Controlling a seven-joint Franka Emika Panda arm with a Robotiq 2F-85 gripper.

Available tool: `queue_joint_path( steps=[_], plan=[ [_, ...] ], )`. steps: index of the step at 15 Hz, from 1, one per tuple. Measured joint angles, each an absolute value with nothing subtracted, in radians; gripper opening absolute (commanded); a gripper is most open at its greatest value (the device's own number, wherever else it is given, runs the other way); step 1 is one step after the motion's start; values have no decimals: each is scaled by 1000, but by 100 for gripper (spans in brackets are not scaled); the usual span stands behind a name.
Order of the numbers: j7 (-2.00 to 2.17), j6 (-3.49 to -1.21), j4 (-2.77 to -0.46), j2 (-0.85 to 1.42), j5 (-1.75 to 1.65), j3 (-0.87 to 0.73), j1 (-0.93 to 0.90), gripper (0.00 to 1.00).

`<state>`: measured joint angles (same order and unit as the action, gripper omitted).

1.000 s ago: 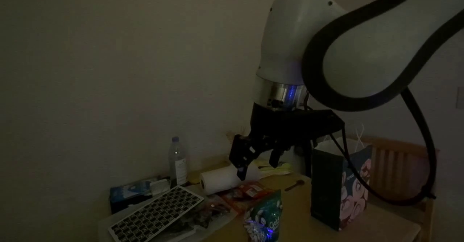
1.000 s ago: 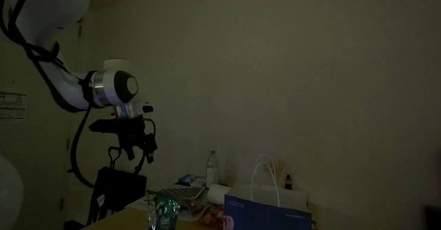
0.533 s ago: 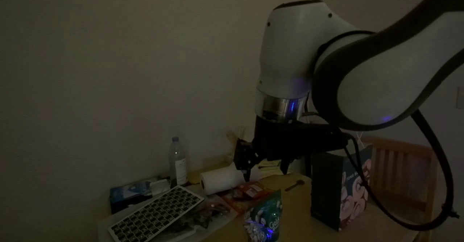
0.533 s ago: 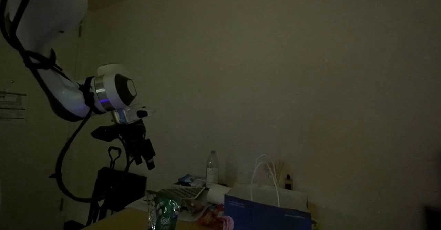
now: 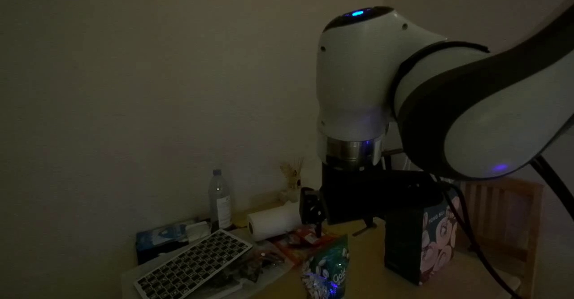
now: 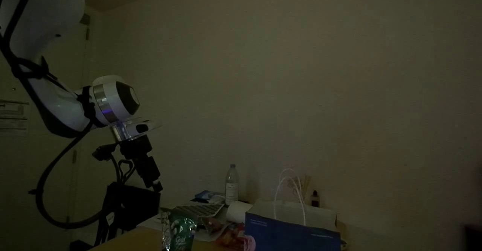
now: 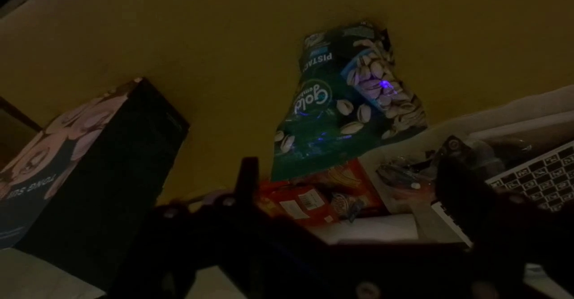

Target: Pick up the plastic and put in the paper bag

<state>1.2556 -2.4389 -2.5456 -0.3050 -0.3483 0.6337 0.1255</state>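
The plastic [image 7: 406, 171], a crumpled shiny see-through wrapper with a reddish tint, lies near the right finger in the wrist view. It also shows, dim and small, in an exterior view [image 5: 270, 257]. The upright paper bag [image 7: 112, 178] has dark sides and a pink flower print. It stands in both exterior views [image 5: 406, 245] [image 6: 292, 234], with white handles up. My gripper [image 7: 350, 162] is open and empty, pointing down above the table. In an exterior view the gripper [image 5: 344, 228] is left of the bag and above the red packets, apart from the plastic.
A green pistachio pouch [image 7: 345, 106] stands near the gripper. Red packets [image 7: 305, 202] and a white paper roll [image 5: 274, 221] lie behind it. A keyboard-like panel [image 5: 193, 263], a water bottle [image 5: 219, 200] and a blue pack [image 5: 161, 238] are farther left. A chair [image 5: 497, 214] stands behind the bag.
My gripper has moved down and tilted. It shifted slightly right in an exterior view, nearer the table. The plastic, paper bag and other objects have not moved.
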Motion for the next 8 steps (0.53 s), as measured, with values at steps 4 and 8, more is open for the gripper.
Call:
queue_joint_path(
  steps=[4,8],
  plan=[
    [1338,-2437,-2546,-289,-365,588,80,100],
    [1640,-2429,-2545,-257,-501,658,145,100]
  ],
)
